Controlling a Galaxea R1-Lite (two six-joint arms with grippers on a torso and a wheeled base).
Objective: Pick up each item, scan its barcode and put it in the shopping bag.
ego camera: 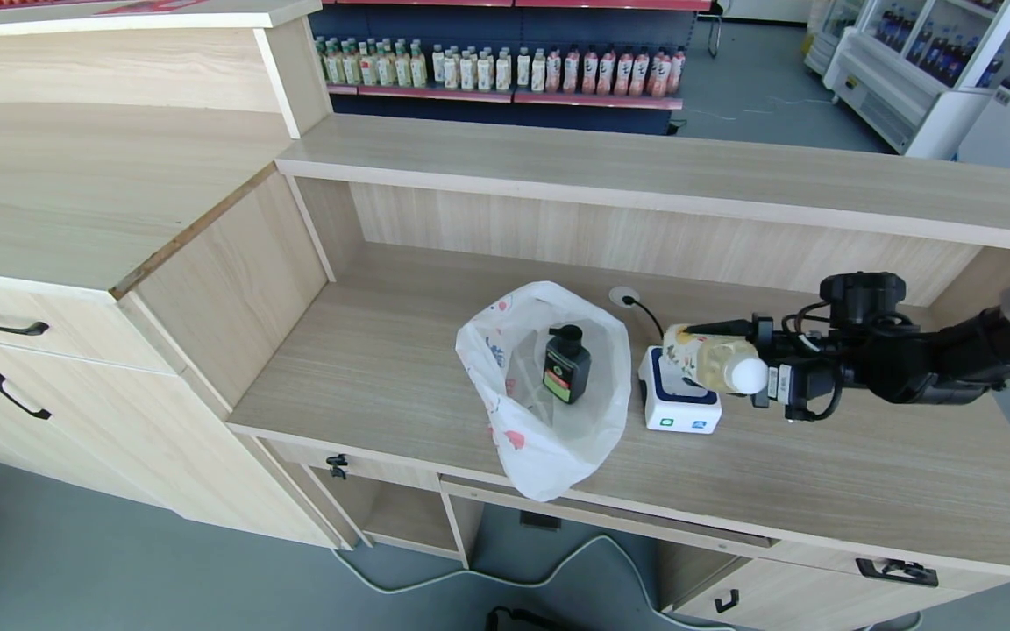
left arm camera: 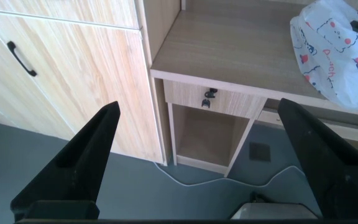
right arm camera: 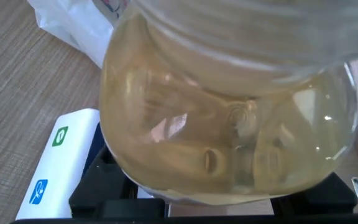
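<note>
Holding a liquid-filled drink bottle (ego camera: 724,364) sideways between clamped fingers, the scanner (ego camera: 685,412) just beneath them, the right gripper (ego camera: 700,350) carries something likely heavy, smooth and slippery, best gripped mid-body; the left gripper (left arm camera: 197,106) fingers stand apart, empty.

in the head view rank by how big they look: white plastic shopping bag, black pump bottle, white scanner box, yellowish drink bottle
1. white plastic shopping bag
2. yellowish drink bottle and white scanner box: look alike, unranked
3. black pump bottle
</note>
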